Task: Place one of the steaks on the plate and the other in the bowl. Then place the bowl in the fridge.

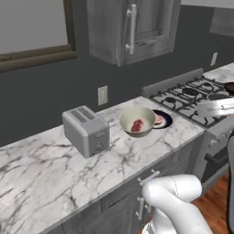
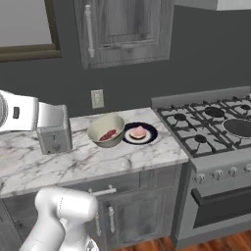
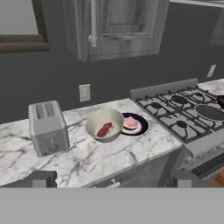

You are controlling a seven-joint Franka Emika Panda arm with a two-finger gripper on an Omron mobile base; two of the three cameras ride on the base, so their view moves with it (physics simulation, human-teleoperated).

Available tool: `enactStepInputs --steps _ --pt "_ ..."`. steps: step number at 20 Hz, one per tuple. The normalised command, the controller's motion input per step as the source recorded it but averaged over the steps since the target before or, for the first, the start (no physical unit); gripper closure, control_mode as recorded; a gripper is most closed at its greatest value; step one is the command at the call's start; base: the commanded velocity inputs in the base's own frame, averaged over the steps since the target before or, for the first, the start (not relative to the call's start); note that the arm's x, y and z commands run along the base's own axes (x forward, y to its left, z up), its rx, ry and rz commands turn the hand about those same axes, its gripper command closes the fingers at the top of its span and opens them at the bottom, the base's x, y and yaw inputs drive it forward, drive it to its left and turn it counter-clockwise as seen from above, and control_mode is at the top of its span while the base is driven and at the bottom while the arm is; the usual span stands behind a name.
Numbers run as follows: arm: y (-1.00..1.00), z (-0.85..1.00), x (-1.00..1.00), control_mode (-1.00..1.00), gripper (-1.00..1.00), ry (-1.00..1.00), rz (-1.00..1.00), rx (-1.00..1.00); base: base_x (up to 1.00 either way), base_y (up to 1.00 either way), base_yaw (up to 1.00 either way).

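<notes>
both steaks sit placed; the bowl (image 3: 104,124) lies ahead of the gripper (image 3: 109,183), well apart, touching the plate (image 3: 139,127) on its right; jaws wide open, empty.

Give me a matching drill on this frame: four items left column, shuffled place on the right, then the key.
1. darker red steak
2. pale pink steak
3. toaster
4. bowl

A. on the plate
B. at the counter's left, away from the stove
C. inside the bowl
D. on the counter, against the plate's left side

Pairs: 1-C, 2-A, 3-B, 4-D
</notes>
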Motion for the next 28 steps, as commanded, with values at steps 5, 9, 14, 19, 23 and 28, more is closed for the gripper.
enactStepInputs --steps 5,9,14,19,23,28 --pt "0.00 0.00 0.00 1.00 -1.00 0.00 0.00 0.00 1.00 -0.14 0.19" --pt "0.00 0.00 0.00 1.00 -1.00 0.00 0.00 0.00 0.87 -0.52 0.38" --pt "0.00 0.00 0.00 1.00 -1.00 0.00 0.00 0.00 0.37 -0.49 0.35" --pt "0.00 0.00 0.00 1.00 -1.00 0.00 0.00 0.00 0.27 -0.64 0.28" --pt "-0.53 -0.56 0.36 -1.00 -1.00 0.08 0.01 0.27 0.11 -0.15 0.05" --pt "-0.45 -0.78 0.25 -1.00 -1.00 0.21 -0.09 0.32 0.00 0.00 0.00"
